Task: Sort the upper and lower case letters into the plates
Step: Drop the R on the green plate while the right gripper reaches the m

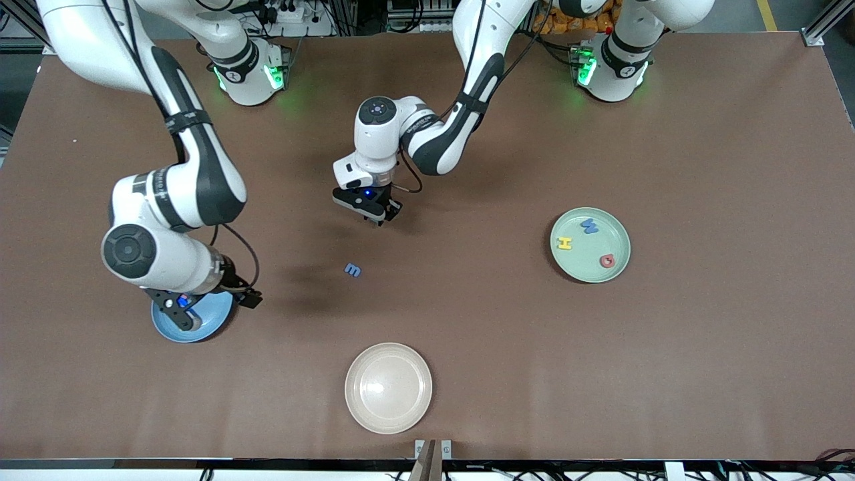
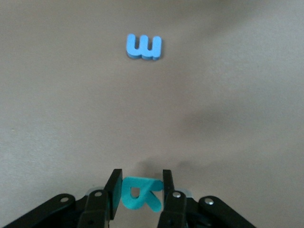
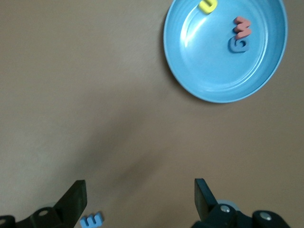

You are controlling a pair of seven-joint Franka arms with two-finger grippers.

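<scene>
Your left gripper (image 2: 141,192) is pinched tight on a teal letter (image 2: 138,194), over the table's middle. Your right gripper (image 3: 140,199) moves spread wide, empty, over bare table beside the blue plate (image 3: 223,80). A light-blue "m" (image 1: 353,270) lies flat between them.
</scene>
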